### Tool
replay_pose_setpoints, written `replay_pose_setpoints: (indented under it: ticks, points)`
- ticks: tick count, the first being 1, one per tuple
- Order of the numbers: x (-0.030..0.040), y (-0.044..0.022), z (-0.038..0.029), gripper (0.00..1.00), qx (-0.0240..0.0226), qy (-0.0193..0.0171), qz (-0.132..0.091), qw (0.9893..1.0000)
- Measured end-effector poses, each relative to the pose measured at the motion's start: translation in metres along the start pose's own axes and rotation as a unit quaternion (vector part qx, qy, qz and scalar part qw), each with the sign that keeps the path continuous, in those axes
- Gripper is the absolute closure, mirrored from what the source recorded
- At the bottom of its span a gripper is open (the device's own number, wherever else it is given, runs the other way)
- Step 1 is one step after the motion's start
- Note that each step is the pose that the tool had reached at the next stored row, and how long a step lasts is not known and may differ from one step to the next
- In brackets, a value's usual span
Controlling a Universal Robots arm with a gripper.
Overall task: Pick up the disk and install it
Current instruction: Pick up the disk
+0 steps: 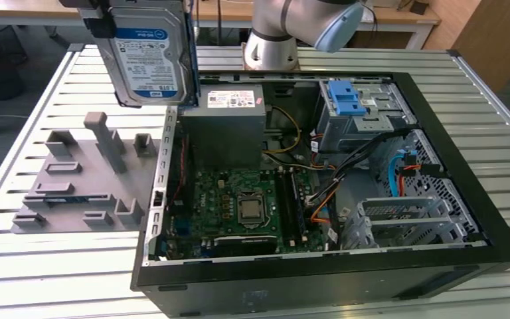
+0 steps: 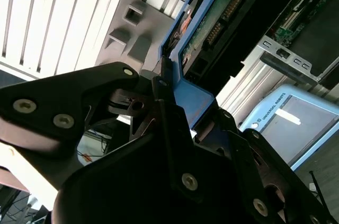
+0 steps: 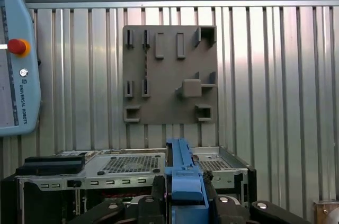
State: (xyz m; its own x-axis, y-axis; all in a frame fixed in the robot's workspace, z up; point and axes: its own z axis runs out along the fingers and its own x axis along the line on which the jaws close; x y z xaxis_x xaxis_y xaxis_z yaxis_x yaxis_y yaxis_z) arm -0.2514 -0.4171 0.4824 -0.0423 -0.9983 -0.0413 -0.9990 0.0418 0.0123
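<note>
Where the exterior view's left begins, a grey fixture plate (image 1: 78,179) with posts and slots lies flat on the slatted metal counter (image 1: 60,279). Above its far side the disk (image 1: 149,56) is held in the air, apart from the plate. Its long axis stands nearly upright, only a little tilted. Its white-and-blue label faces the camera, and its lower short edge points down, near the left wall of the open computer case (image 1: 326,289). The hand (image 3: 185,189) is clamped on the blue frame of the disk at its upper end; in both wrist views black fingers (image 2: 164,107) press this frame from two sides. Further right, inside the case, come the grey power-supply box (image 1: 224,133) with a white sticker, the green motherboard (image 1: 237,199) nearer the camera, then a bundle of cables (image 1: 326,166) crossing the middle. On the exterior view's right a bare blue bracket (image 1: 348,103) sits on the upper drive cage, and a second metal cage (image 1: 406,219) stands nearer the camera, with cables running close beside both.
</note>
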Motion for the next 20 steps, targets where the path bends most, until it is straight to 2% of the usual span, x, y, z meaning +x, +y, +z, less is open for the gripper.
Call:
replay_pose_setpoints:
  ticks: [13,20]
  points:
    - [0.0019,-0.0288,-0.0004,0.63,-0.0002,0.0,0.0,1.0]
    - [0.0019,-0.0296,-0.0005,0.63,-0.0002,0.0,0.0,1.0]
